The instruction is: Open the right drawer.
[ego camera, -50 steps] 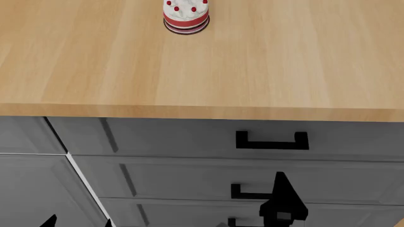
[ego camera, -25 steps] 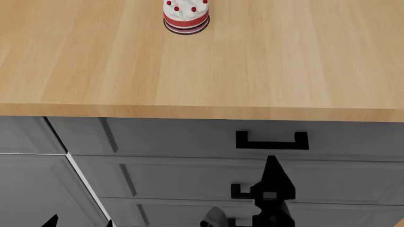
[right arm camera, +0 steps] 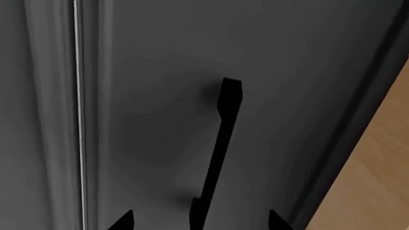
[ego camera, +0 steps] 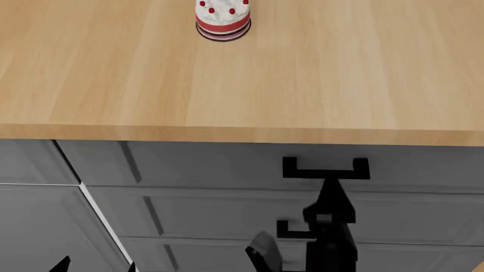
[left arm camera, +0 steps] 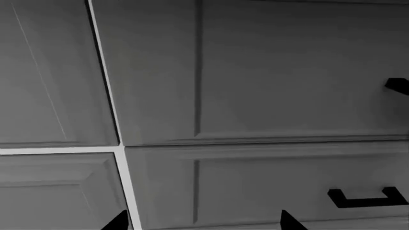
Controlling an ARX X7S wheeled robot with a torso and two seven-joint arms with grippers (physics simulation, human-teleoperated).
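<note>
Approach step, judged from the pictures: reaching for the handle point(ego camera: 326, 168) of the right drawer point(ego camera: 226, 164), the top drawer just under the edge of the wooden table point(ego camera: 318, 85), with its front flush with the fronts around it, so not yet pulled.

Right gripper point(ego camera: 330, 190) raised in front of the drawer stack, tip just below the black bar in the head view. In the right wrist view, the bar point(right arm camera: 221, 143) lying between 2 dark fingers point(right arm camera: 121, 221), seen only as tips at the frame edge, spread wide on either side of it. Nothing held; contact with the bar not evident.

Next move, as a judgement: ease forward until the bar sits between the fingers, close on it, then pull straight back toward the robot. Risk of closing short of the bar and slipping off.

Left gripper point(left arm camera: 201, 223) low, facing the lower drawer fronts, fingertips well apart, empty, touching nothing.

Small red-and-white cake point(ego camera: 222, 18) far back on the table, well apart from the work.
</note>
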